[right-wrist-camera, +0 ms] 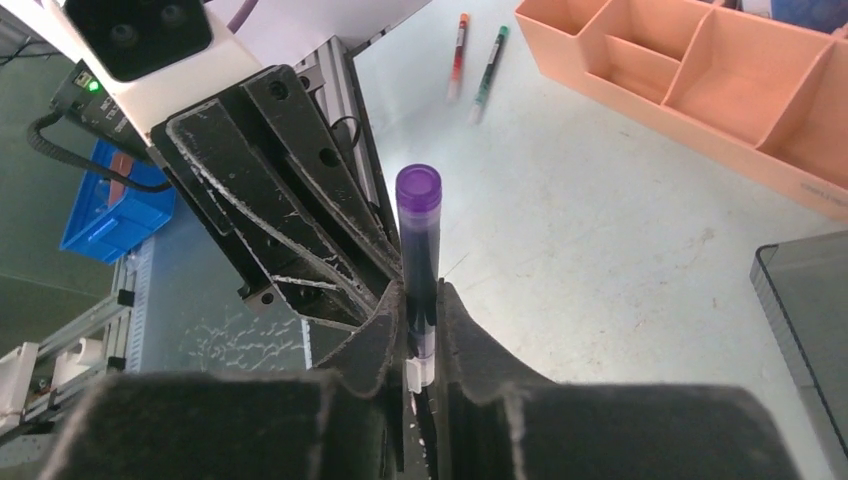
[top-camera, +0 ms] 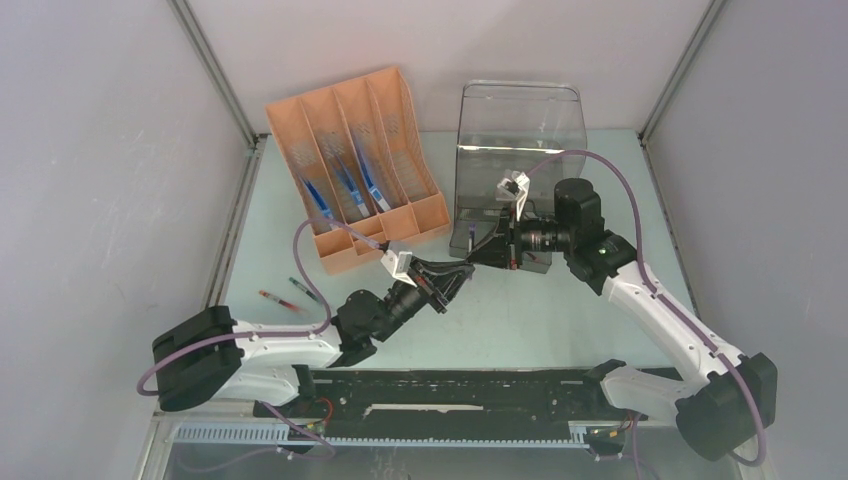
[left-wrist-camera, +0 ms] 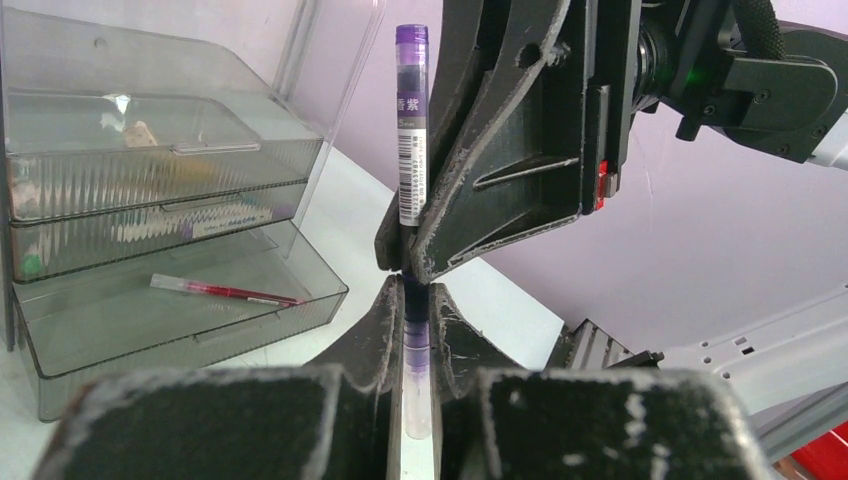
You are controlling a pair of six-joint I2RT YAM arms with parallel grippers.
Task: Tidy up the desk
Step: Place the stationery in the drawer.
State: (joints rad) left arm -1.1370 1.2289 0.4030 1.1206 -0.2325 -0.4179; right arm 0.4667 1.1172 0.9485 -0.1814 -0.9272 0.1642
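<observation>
Above the middle of the pale green desk (top-camera: 560, 310) my two grippers meet tip to tip. The left gripper (left-wrist-camera: 415, 290) is shut on the lower, clear end of a purple pen (left-wrist-camera: 412, 130). In the right wrist view the same purple pen (right-wrist-camera: 419, 240) stands up between the jaws of my right gripper (right-wrist-camera: 424, 300), which are pressed against its barrel below the cap. From above, the pen's purple end shows past the tips of the left gripper (top-camera: 462, 272) and right gripper (top-camera: 478, 255).
An orange compartment organizer (top-camera: 365, 160) stands at the back left, with blue pens in it. A clear drawer unit (top-camera: 515, 140) stands at the back centre; its open bottom drawer holds a red pen (left-wrist-camera: 225, 291). A red pen (top-camera: 280, 299) and a green pen (top-camera: 298, 286) lie on the desk's left.
</observation>
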